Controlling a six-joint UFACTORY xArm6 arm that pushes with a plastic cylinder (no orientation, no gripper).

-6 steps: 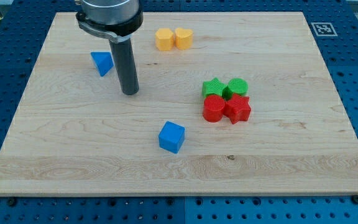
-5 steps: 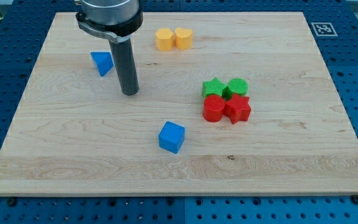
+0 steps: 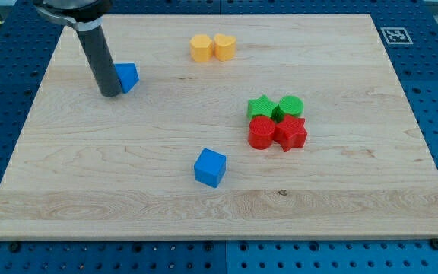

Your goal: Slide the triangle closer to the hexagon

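The blue triangle (image 3: 128, 76) lies at the upper left of the wooden board (image 3: 219, 213). The yellow hexagon (image 3: 201, 48) sits near the top middle, touching a yellow heart (image 3: 224, 46) on its right. My tip (image 3: 111, 93) is just left of the blue triangle and slightly below it, against or very close to its left side. The rod hides the triangle's left edge.
A blue cube (image 3: 210, 167) lies below the middle. A cluster at the right holds a green star (image 3: 261, 107), a green cylinder (image 3: 290, 106), a red cylinder (image 3: 261, 132) and a red star (image 3: 290, 132). A marker tag (image 3: 396, 35) sits at the top right corner.
My tip has moved from the right of the blue triangle to its left side. The triangle has barely shifted. The other blocks have not moved.
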